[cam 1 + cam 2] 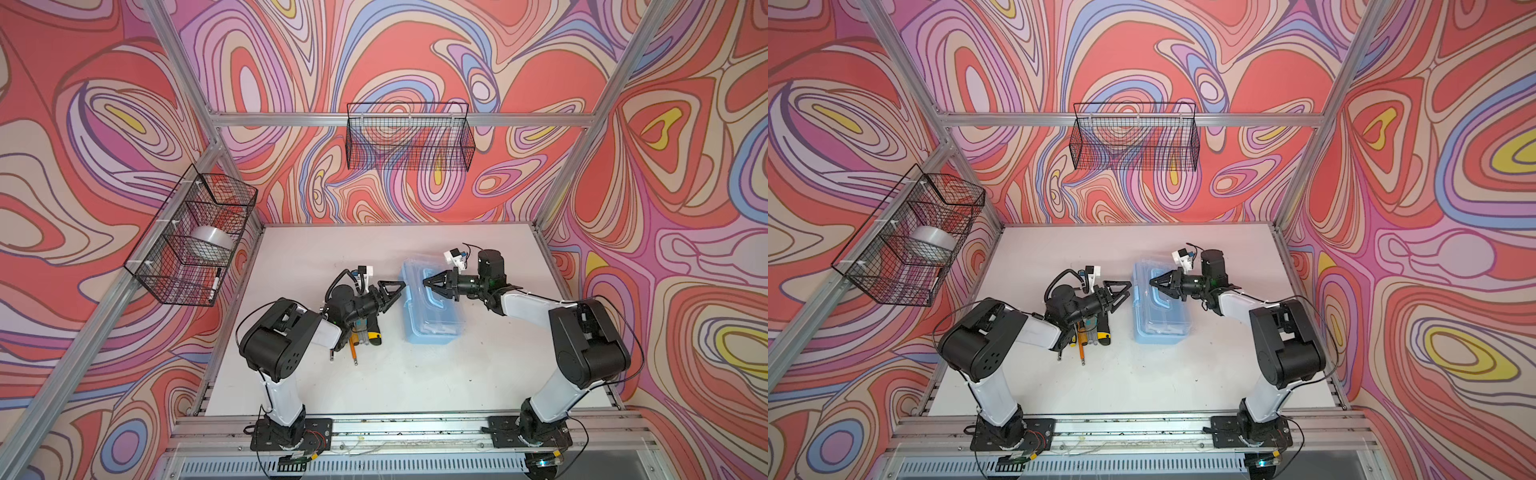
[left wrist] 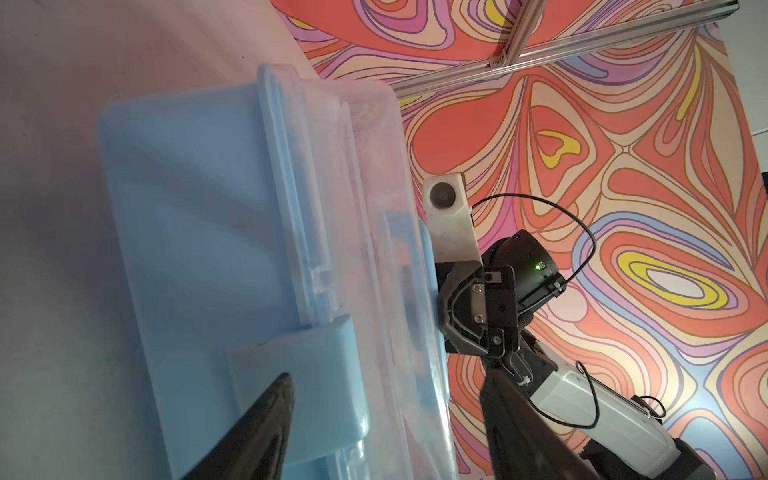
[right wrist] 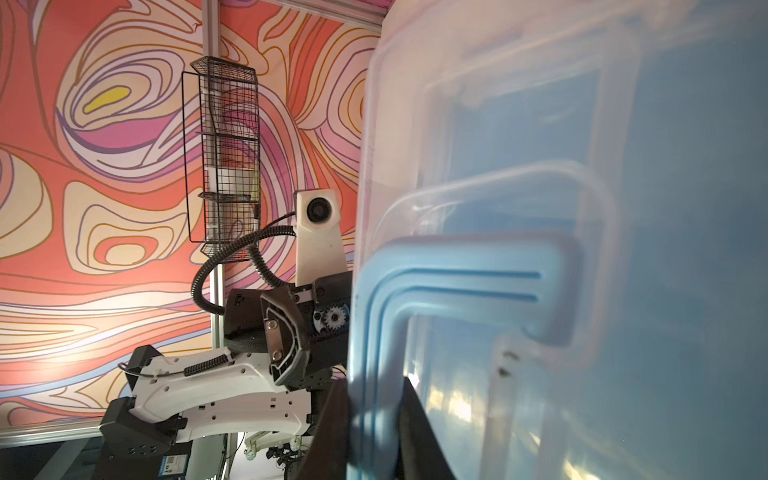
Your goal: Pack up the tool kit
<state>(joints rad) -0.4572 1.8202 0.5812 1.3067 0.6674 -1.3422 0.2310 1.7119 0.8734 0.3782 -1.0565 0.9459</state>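
On the left wall hangs a black wire basket, a grid of thin rods split into compartments. A glossy tape roll sits in the middle one and a marker leans in the nearest. A long basket of finer mesh hangs on the back rail.

On the smooth white table, partly under the left arm's wrist, lies a bundle of tools: slim metal shafts, an orange stem and a chunky yellow-and-black grip.

The left gripper has its black, triangular fingers spread wide. It sits just beside the box, at the side with the flat blue latch. I can't tell whether a fingertip touches it.

The box stands mid-table between the two arms. It is a rounded rectangular tub of pale blue, slightly cloudy plastic under a clear, ribbed lid.

The right gripper is pressed together on the grooved blue handle on top, one limb of it pinched between the fingers.
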